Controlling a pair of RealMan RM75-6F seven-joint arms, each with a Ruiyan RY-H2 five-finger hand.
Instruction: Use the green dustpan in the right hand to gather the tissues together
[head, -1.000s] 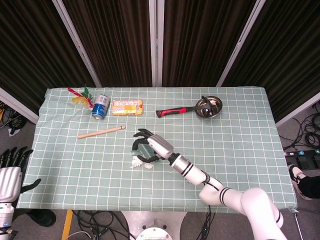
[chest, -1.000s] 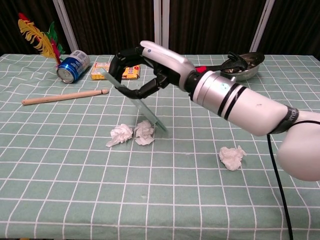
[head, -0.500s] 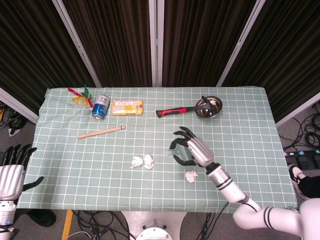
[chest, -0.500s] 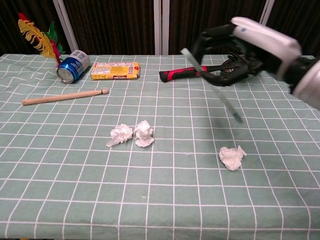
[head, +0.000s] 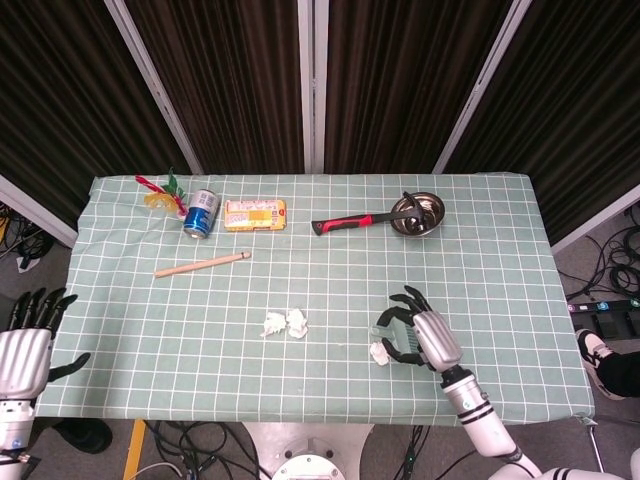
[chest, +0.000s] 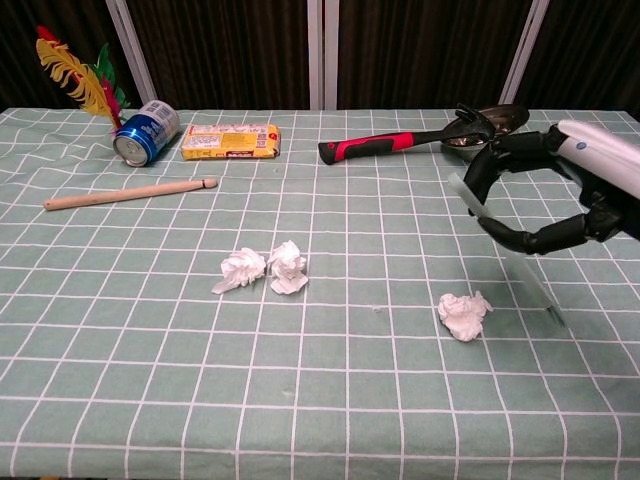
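Fingers (chest: 505, 237) of right hand (chest: 560, 195): curled round green dustpan (chest: 505, 245), gripping it near the upper end; blade tilted, lower edge close to the cloth, to the right of lone tissue (chest: 462, 315). Contact with cloth not determinable.
Left hand (head: 25, 345): off the table's left edge, fingers spread, holding nothing.
Tissues: pair of crumpled tissues (chest: 265, 268), touching or nearly so, left of centre; lone tissue well apart from the pair, toward the right.
Table (head: 500, 260), checked green cloth: also bearing blue can (chest: 146, 132), feather toy (chest: 78, 75), yellow packet (chest: 231, 141), wooden stick (chest: 130, 193), red-handled hammer (chest: 385, 147), metal bowl (chest: 490, 125), all along the far side, away from the work.
Progress, as judged: two tissues together, one outstanding; gathering roughly part-done. Remaining: sweep lone tissue leftward across the cloth to join the pair. Dustpan on the correct side for that push.
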